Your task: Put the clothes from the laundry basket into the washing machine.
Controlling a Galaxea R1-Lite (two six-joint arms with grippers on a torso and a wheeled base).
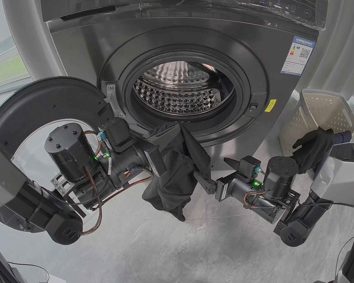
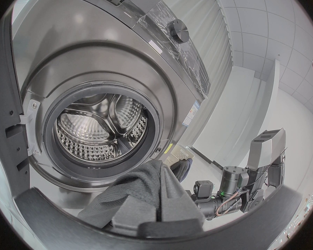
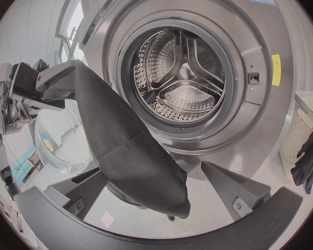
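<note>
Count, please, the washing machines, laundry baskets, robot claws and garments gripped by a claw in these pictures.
Washing machine: 1
Laundry basket: 1
Claws: 2, the left claw and the right claw
Black garment gripped by the left claw: 1
Total: 5

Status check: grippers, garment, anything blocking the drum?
Left gripper shut on black garment, hanging just below drum opening. Right gripper open at garment's edge. Door wide open, opening unblocked. Dark clothes over laundry basket rim.
</note>
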